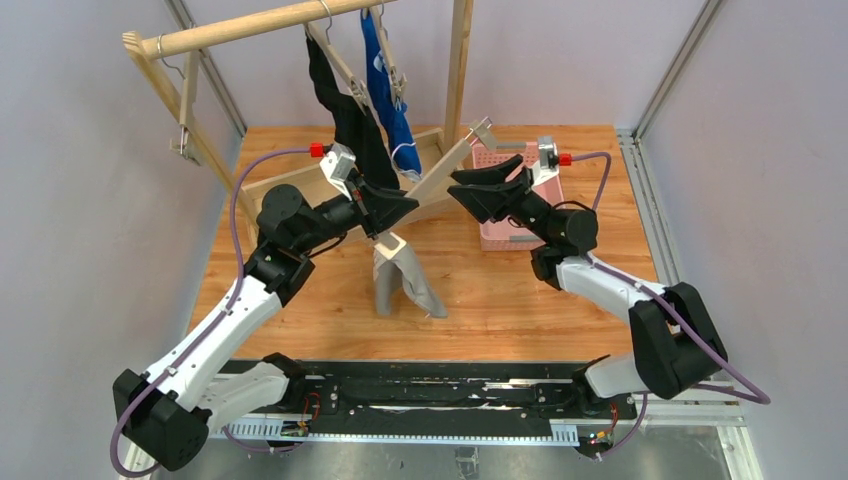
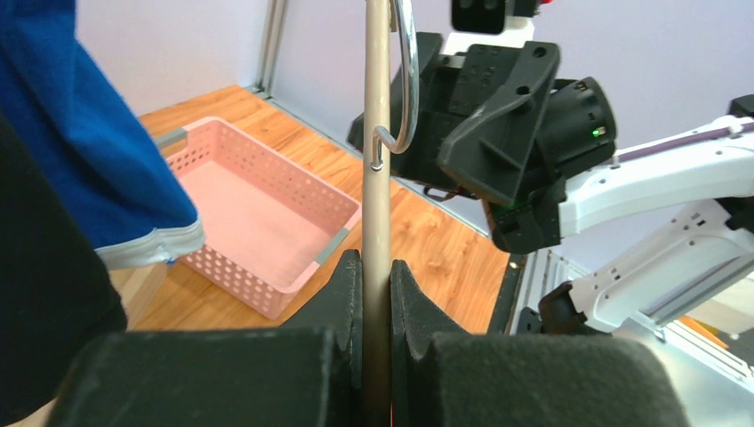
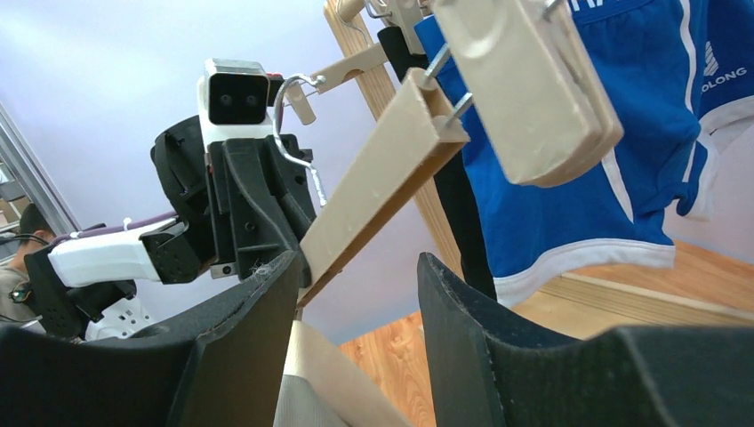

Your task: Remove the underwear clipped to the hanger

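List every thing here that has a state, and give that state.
Tilted wooden clip hanger: off the wooden rail, upper clip bare.
Grey cloth underwear: hanging from that hanger's lower clip.
Black cloth underwear: hanging on the rail.
Blue cloth underwear with white lettering: hanging on the rail.
Pink perforated plastic basket: nothing seen inside.
Left gripper: fingers shut on the hanger.
Right gripper: fingers open.

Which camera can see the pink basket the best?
The left wrist view. There the pink basket shows nearly whole, holes, rim and inside, with only one corner hidden behind blue cloth. In the top external view the right arm covers most of the basket. The right wrist view doesn't show it at all.
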